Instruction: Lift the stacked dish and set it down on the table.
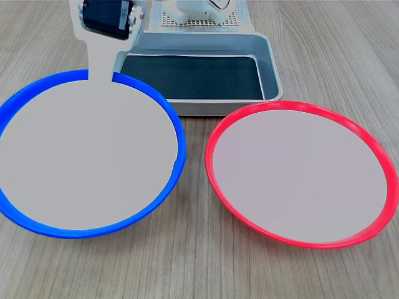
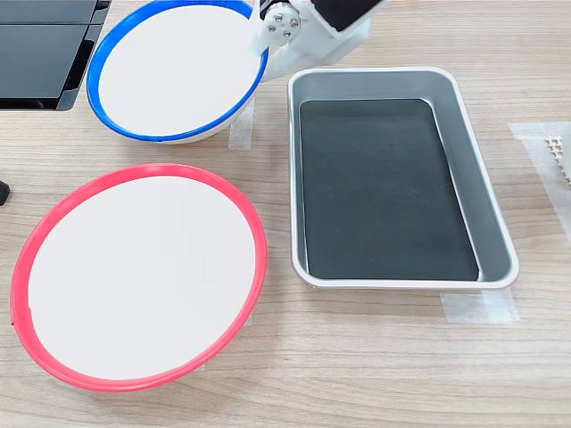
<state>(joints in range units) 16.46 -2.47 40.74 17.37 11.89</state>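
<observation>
blue dish [image 1: 87, 168]: left of first exterior view, held up
claw [image 1: 100, 65]: clamped on its far rim
red plate [image 1: 299, 171]: right, apart
tray [image 2: 464, 116]: empty

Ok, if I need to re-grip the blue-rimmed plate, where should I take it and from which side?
Take the blue-rimmed plate by its raised rim, the thin edge nearest the tray, where the gripper already meets it. The plate is wide and shallow, so only the rim likely fits between the fingers. Come from the tray side; the red-rimmed plate crowds the other side.
</observation>
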